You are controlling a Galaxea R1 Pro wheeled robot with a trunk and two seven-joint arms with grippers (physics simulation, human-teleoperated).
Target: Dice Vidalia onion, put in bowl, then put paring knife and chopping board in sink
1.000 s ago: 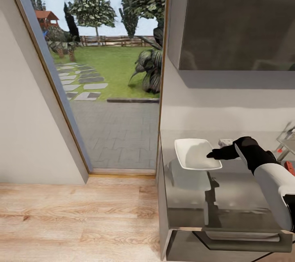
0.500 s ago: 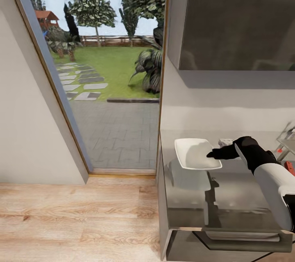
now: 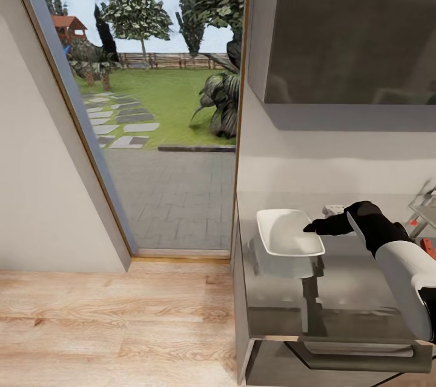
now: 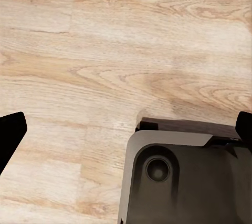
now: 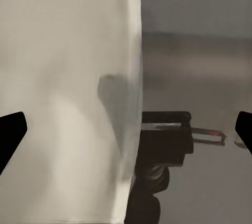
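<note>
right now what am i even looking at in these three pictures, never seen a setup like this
This is a simulated kitchen seen by a wheeled robot with two arms. The large picture comes from a camera on its head, looking down at a glossy grey countertop beside a glass door to a garden. The other two come from cameras near each hand. The right hand reaches over a white bowl on the countertop, its tip at the bowl's rim. Its wrist camera shows the bowl up close, with both dark fingertips spread wide and the bowl's rim between them, not gripped. The left wrist camera looks down at the wooden floor and part of the robot's base; that hand is open and empty too.
</note>
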